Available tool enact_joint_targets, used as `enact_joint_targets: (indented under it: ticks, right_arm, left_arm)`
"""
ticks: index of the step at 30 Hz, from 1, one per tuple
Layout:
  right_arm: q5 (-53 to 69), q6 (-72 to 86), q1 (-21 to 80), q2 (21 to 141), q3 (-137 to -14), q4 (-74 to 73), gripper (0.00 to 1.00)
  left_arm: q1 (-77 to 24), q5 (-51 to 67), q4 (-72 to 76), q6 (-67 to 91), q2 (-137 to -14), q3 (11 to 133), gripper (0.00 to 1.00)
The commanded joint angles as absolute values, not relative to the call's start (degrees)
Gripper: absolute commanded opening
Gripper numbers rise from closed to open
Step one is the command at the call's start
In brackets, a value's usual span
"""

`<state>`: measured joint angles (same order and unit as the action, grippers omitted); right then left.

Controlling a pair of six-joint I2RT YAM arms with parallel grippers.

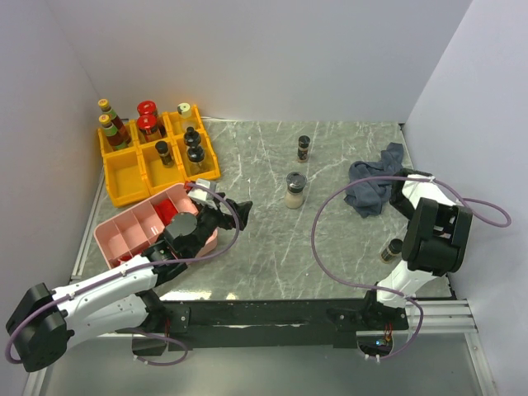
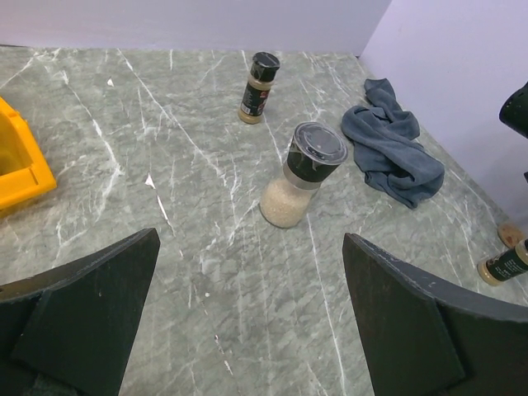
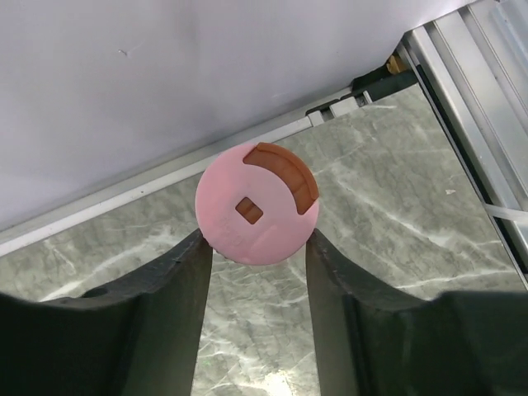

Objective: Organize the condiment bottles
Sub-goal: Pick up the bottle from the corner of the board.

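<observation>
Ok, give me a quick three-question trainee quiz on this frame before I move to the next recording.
1. True or false: the left tool is open with nothing between its fingers.
2. What is the right tool gripping? A) a red block B) a pink-lidded bottle C) a sponge
3. How many bottles stand on the open table between the yellow bins and the cloth?

Key: 1 true. 2 B. 3 two: a black-capped spice jar and a pale shaker.
</observation>
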<state>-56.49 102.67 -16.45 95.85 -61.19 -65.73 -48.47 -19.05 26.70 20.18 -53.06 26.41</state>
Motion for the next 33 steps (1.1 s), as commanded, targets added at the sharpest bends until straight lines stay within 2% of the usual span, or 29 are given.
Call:
enact_joint_targets:
  ticks: [1, 5, 11, 17, 21, 23, 27, 29, 33]
  right_arm:
    - [-59.67, 101.26, -16.35, 94.22, -62.32, -64.60, 0.44]
    - [-63.01, 97.82, -13.28, 93.16, -62.58, -63.36, 0.40]
    - [-68.73, 107.48, -6.17, 96.50, -66.35, -75.13, 0.43]
    - [-70.57, 104.51, -0.71, 96.24, -69.42, -74.71, 0.45]
    - [-70.32, 89.86, 2.71, 94.40, -74.17, -66.12, 0.44]
    - [-68.74, 79.78, 4.21, 92.29, -74.44, -58.32, 0.43]
    - [-65.93, 69.38, 9.82, 88.86, -73.30, -49.86, 0.40]
    - [-63.56, 59.65, 12.12, 87.45, -71.73, -42.06, 0.37]
    - [-62.67, 55.37, 18.09, 86.14, -70.32, -39.02, 0.34]
  left_arm:
    - [-48.87, -19.78, 28.74, 19.16, -51.68, 26.02, 0.99]
    - [-48.96, -19.69, 28.92, 19.16, -51.77, 25.93, 1.00]
    - [-49.04, -19.51, 29.09, 19.25, -52.29, 26.02, 0.99]
    - [-49.13, -19.86, 29.09, 19.16, -52.56, 26.02, 0.99]
    - [-49.31, -20.13, 29.18, 19.16, -51.94, 25.84, 1.00]
    - [-49.31, -20.74, 29.18, 19.25, -51.24, 25.75, 0.99]
    - [-49.39, -23.29, 28.22, 20.39, -49.05, 25.31, 0.99]
    - [-49.48, -24.86, 24.98, 21.52, -46.94, 27.32, 1.00]
    - [-49.39, -28.65, 15.22, 27.94, -41.67, 32.42, 0.99]
